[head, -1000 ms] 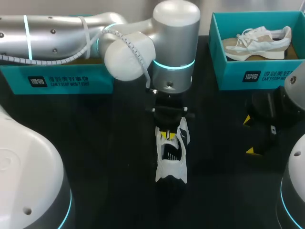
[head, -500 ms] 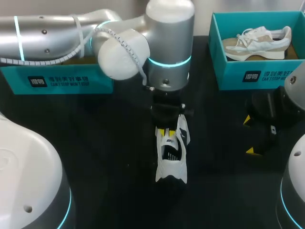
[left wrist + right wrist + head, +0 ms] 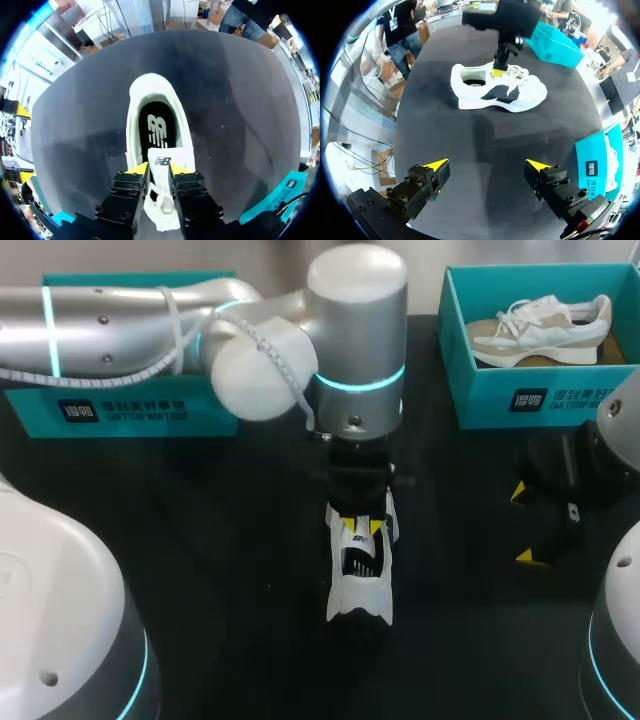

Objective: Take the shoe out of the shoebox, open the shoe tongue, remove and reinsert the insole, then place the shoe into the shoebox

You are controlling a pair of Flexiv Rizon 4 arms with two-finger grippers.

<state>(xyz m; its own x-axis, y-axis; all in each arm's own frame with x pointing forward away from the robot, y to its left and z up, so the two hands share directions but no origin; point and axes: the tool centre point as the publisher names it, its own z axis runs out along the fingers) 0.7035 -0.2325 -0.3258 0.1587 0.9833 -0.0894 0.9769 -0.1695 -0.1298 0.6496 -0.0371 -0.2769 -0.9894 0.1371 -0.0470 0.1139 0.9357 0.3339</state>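
Left wrist view: left end effector (image 3: 158, 169) clenched on shoe tongue (image 3: 161, 156); right end effector (image 3: 486, 164) released, well apart.

I count 2 shoes on the table (image 3: 200, 540): 1 white shoe (image 3: 360, 580) near the centre and 1 beige shoe (image 3: 540, 328) at 1 o'clock. There are 2 teal boxes: left shoebox (image 3: 120, 412) at 10 o'clock, right shoebox (image 3: 520, 398) at 1 o'clock. 1 black insole (image 3: 157, 125) shows. My 2 pincers, left gripper (image 3: 158, 170) and right gripper (image 3: 487, 165), carry 4 yellow tips.
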